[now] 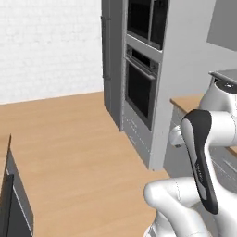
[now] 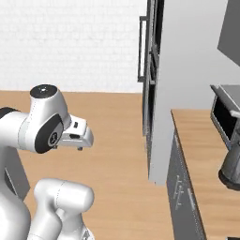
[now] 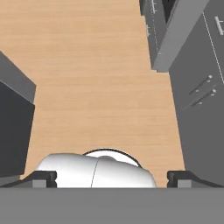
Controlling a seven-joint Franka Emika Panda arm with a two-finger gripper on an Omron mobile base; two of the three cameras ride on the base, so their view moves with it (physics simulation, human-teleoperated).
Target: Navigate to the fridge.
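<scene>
Beyond the oven column [image 1: 141, 88] | fridge [image 1: 111, 60] is standing edge-on | gripper [image 3: 111, 178] is gaping wide, carrying nothing | risk: base is clipping column corner if turning tight.

Grey oven column [image 1: 143, 83], wooden counter [image 2: 206, 159]

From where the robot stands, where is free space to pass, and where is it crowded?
The wood floor is bare between the oven column and the dark cabinet at the left, leading toward the fridge beyond the ovens. The right side is crowded: the counter carries a microwave and a grey appliance.
</scene>
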